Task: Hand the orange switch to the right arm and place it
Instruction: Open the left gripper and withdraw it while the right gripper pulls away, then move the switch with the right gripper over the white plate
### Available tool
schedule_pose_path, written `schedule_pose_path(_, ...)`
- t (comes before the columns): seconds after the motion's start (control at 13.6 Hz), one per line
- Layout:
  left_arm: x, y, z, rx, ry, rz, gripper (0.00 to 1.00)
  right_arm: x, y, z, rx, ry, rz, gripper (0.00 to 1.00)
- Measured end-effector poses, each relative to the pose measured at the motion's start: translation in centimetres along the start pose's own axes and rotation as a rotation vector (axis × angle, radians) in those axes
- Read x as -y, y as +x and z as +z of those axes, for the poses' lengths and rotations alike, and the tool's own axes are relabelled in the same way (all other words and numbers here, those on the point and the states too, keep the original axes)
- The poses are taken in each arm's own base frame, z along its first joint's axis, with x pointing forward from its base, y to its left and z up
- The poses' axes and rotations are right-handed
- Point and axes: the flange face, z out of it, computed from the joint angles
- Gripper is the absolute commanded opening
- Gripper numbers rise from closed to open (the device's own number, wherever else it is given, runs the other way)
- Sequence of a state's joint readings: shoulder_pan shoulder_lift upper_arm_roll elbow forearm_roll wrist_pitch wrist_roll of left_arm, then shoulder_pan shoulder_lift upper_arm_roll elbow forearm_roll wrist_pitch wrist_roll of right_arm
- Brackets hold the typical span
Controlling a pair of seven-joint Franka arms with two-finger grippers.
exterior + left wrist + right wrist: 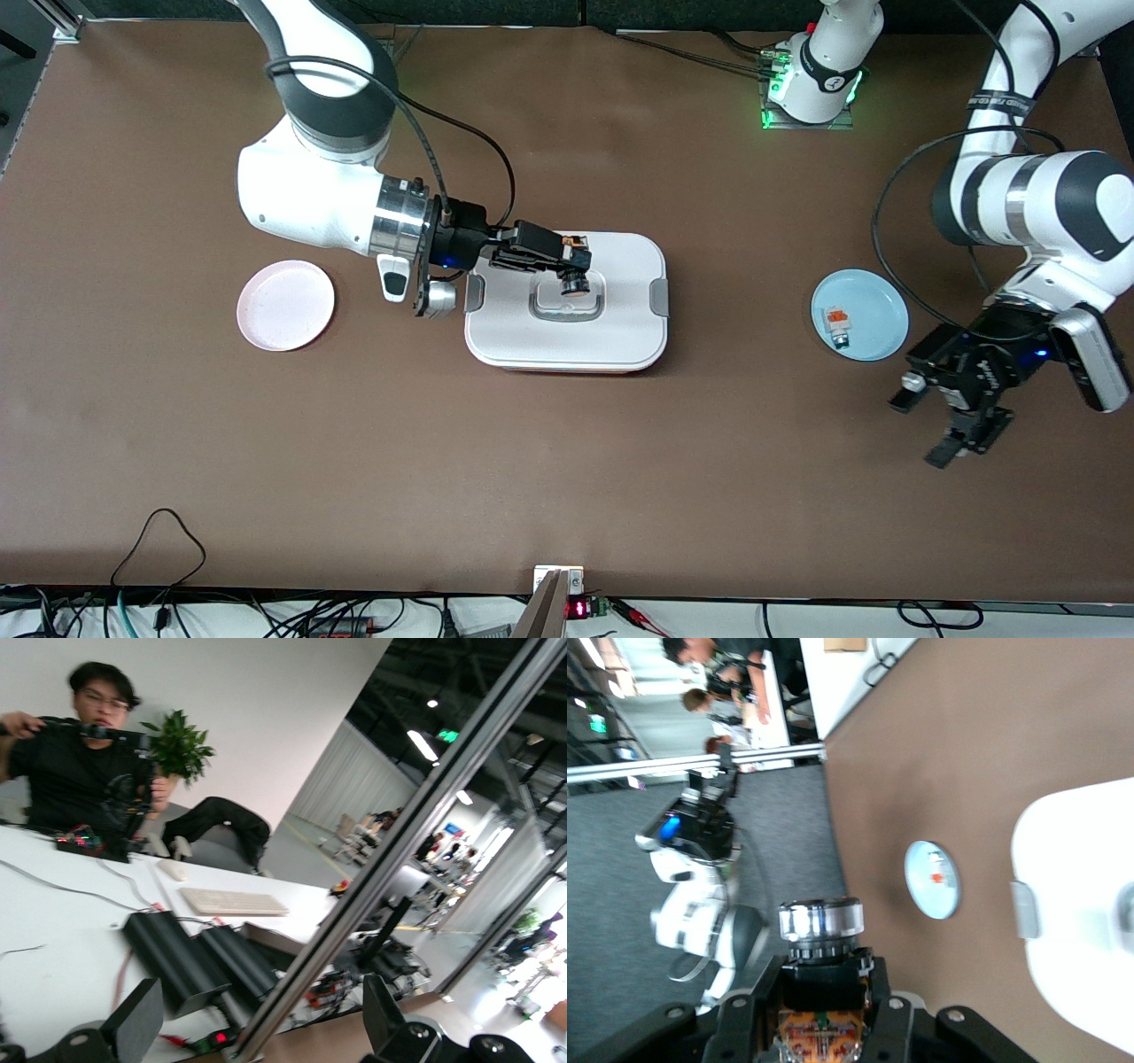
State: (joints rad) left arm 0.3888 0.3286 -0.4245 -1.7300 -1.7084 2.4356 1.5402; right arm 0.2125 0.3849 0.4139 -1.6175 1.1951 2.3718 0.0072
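Observation:
The orange switch point(574, 282) has a black body, a silvery ring and an orange block at one end. My right gripper point(578, 259) is shut on it and holds it over the lid of a white box point(532, 341). In the right wrist view the orange switch point(822, 957) sits clamped between the black fingers, ring end outward, and my right gripper point(824, 1001) grips its black body. My left gripper point(952, 443) hangs open and empty over bare table beside the blue plate point(879, 306). The left wrist view shows its open fingers point(133, 1028) with only the room between them.
On the blue plate lies a white-bodied part with an orange top point(837, 324). A pink plate point(285, 304) sits toward the right arm's end of the table. The white box has grey latches at both ends. Cables run along the table edge nearest the front camera.

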Motion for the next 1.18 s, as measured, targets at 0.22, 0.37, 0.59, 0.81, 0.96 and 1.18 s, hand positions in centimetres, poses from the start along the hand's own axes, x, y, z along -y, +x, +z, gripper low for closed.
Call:
schedule_pose_path(0.22, 1.4, 3.5, -4.6, 0.149, 0.109, 0.091, 0.99, -1.7, 0.3, 0.0, 0.005, -0.114, -0.076, 0.33)
schedule_pose_path(0.37, 0.3, 6.5, -7.3, 0.255, 0.202, 0.094, 0.99, -3.2, 1.5, -1.6, 0.024, -0.220, -0.145, 0.33)
schedule_pose_path(0.59, -3.8, 9.9, -9.0, 0.333, 0.321, 0.058, 0.99, -6.9, 3.9, -5.8, 0.117, -0.476, -0.252, 0.33)
schedule_pose_path(0.81, -6.1, 10.4, -9.6, 0.405, 0.405, -0.026, 0.99, -11.1, 5.3, -9.9, 0.217, -0.739, -0.289, 0.33)
schedule_pose_path(0.96, -7.0, 10.4, -10.1, 0.484, 0.465, -0.073, 0.99, -13.9, 6.1, -12.9, 0.283, -0.923, -0.300, 0.33)
schedule_pose_path(1.18, -7.7, 10.2, -12.3, 0.628, 0.556, -0.100, 0.99, -17.3, 7.4, -17.8, 0.394, -1.079, -0.354, 0.33)
